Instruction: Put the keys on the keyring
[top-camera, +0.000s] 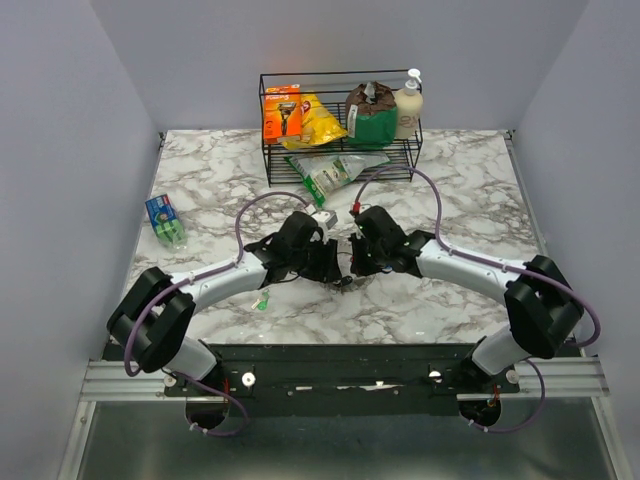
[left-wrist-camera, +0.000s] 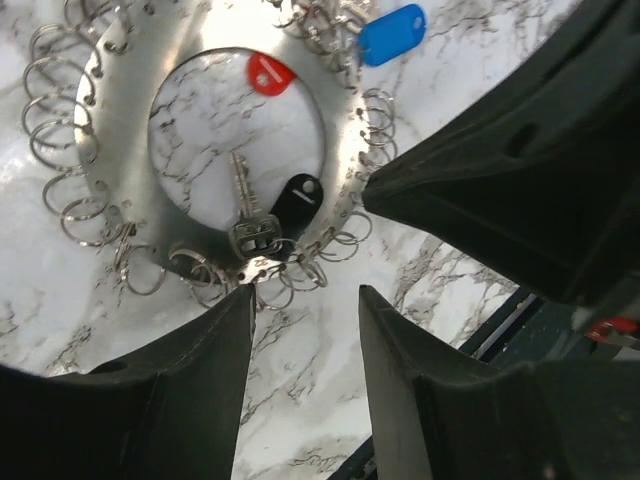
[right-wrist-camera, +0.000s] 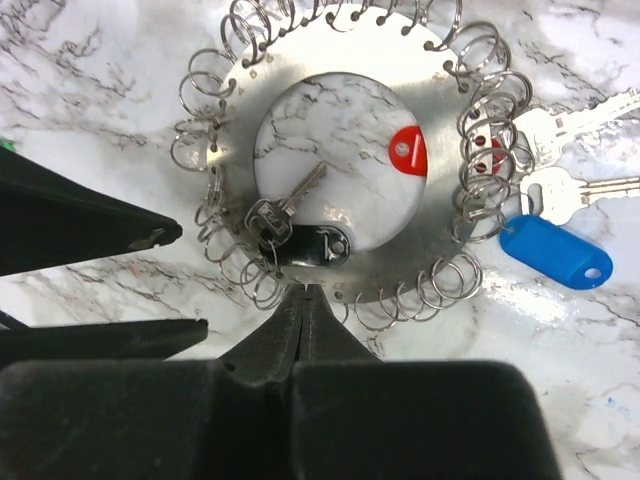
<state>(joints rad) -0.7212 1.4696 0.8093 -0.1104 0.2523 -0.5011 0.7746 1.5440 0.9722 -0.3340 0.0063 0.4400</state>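
Observation:
The keyring (right-wrist-camera: 440, 240) is a flat silver ring plate fringed with many small split rings, lying on the marble; it also shows in the left wrist view (left-wrist-camera: 125, 150). A silver key (right-wrist-camera: 290, 200) with a black tag (right-wrist-camera: 315, 245) lies in its centre hole, next to a red tag (right-wrist-camera: 407, 150). Two silver keys (right-wrist-camera: 570, 190) with a blue tag (right-wrist-camera: 555, 252) lie at its right rim. My right gripper (right-wrist-camera: 307, 288) is shut, its tips above the plate's near rim. My left gripper (left-wrist-camera: 305, 300) is open, one fingertip (left-wrist-camera: 240, 300) above the rim's small rings. A small green-headed key (top-camera: 262, 300) lies apart.
A black wire basket (top-camera: 268, 130) with packets and a bottle stands at the back, a green packet (top-camera: 330, 170) in front of it. A blue-green box (top-camera: 163, 220) lies at the left. The table's front edge (left-wrist-camera: 500, 320) is in front of the grippers.

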